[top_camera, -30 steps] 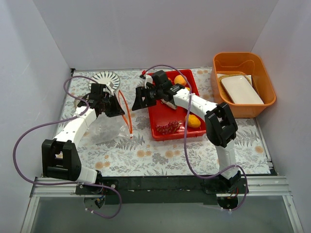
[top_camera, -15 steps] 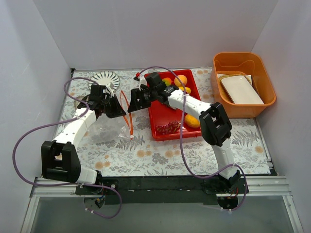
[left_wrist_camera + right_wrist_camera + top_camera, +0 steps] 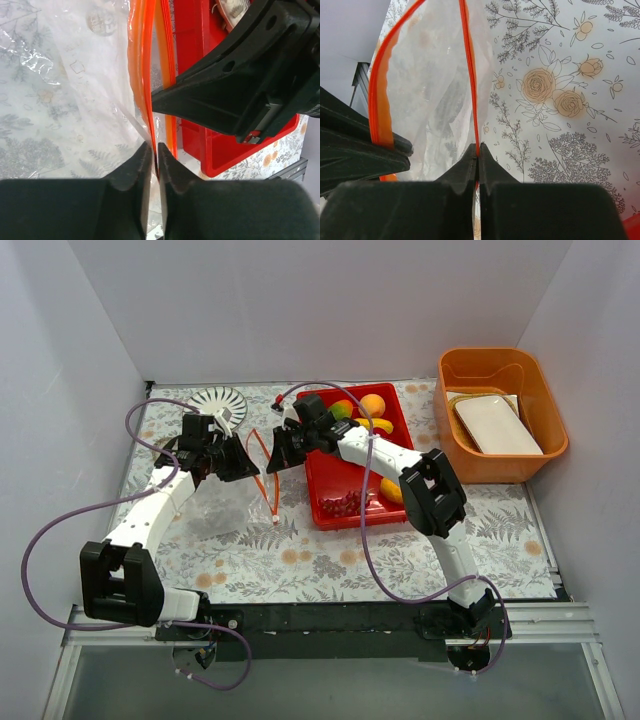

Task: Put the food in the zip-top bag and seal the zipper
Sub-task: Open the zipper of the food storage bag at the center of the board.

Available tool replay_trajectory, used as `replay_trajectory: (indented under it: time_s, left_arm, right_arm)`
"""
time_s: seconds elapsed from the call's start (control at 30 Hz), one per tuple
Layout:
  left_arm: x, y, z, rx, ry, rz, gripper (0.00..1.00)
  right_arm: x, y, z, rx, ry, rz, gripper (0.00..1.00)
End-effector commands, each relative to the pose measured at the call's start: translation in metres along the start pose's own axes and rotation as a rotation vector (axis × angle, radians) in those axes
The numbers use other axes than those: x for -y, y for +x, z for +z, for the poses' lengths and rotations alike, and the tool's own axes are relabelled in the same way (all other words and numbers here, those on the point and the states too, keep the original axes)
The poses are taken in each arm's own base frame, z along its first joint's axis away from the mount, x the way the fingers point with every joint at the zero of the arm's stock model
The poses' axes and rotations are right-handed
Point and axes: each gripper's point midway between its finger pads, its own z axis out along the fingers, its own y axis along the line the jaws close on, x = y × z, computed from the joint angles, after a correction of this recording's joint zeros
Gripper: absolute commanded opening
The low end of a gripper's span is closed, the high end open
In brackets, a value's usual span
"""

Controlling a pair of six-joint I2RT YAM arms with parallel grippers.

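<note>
The clear zip-top bag lies on the floral mat left of the red tray. Its orange zipper stands up, with the mouth spread into two lips. My left gripper is pinched on the nearer lip of the zipper. My right gripper is shut on the opposite lip. Both grippers meet over the mouth in the top view, the left and the right. The food stays in the tray: red grapes, an orange fruit, a mango.
An orange bin holding a white dish stands at the back right. A white round striped plate lies at the back left. White walls close in both sides and the back. The right arm reaches across the tray's left rim.
My right gripper has moved left from over the tray to the bag's mouth and closed on the zipper lip. The left gripper has stayed on its lip, shifting slightly.
</note>
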Motion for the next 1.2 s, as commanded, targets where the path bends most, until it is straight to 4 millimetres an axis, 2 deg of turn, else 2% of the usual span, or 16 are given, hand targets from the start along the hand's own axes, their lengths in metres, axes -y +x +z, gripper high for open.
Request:
replay_trajectory:
  time_s: [0.0, 0.17, 0.23, 0.27, 0.33, 0.47, 0.5, 0.63, 0.7, 0.8, 1.0, 1.17]
  left_arm:
    - [0.004, -0.003, -0.007, 0.028, 0.003, 0.001, 0.15]
    - [0.003, -0.003, -0.005, 0.016, -0.005, -0.01, 0.24]
    - [0.003, -0.004, -0.004, 0.011, -0.006, -0.014, 0.21]
    - [0.003, -0.003, -0.004, 0.008, -0.006, -0.013, 0.15]
    - [0.003, -0.004, -0.003, 0.007, -0.008, -0.014, 0.15]
    - [0.005, -0.007, -0.006, 0.023, -0.003, -0.012, 0.34]
    - [0.008, -0.01, -0.008, 0.041, 0.005, -0.013, 0.48]
    - [0.017, -0.017, -0.014, 0.094, 0.042, -0.027, 0.63]
    - [0.018, -0.018, -0.014, 0.11, 0.049, -0.049, 0.64]
    - [0.01, -0.023, -0.012, 0.153, 0.0, -0.08, 0.64]
    - [0.0, -0.035, -0.008, 0.206, -0.06, -0.107, 0.59]
    - [0.004, -0.037, 0.0, 0.203, -0.065, -0.112, 0.59]
  right_arm:
    - [-0.019, -0.019, -0.003, 0.052, -0.04, -0.035, 0.03]
    - [-0.022, -0.019, -0.003, 0.065, -0.035, -0.029, 0.02]
    - [-0.022, -0.019, -0.002, 0.069, -0.03, -0.025, 0.01]
    - [-0.024, -0.02, -0.001, 0.072, -0.033, -0.024, 0.01]
    - [-0.025, -0.019, 0.0, 0.069, -0.036, -0.023, 0.01]
    - [-0.024, -0.019, 0.001, 0.07, -0.032, -0.019, 0.01]
    - [-0.024, -0.019, 0.001, 0.07, -0.033, -0.017, 0.01]
    - [-0.026, -0.017, 0.001, 0.07, -0.044, -0.007, 0.01]
    - [-0.027, -0.017, -0.001, 0.073, -0.044, -0.006, 0.01]
    - [-0.029, -0.015, -0.002, 0.074, -0.047, -0.005, 0.01]
    - [-0.032, -0.014, -0.006, 0.079, -0.041, -0.016, 0.01]
    - [-0.034, -0.015, -0.009, 0.085, -0.027, -0.03, 0.01]
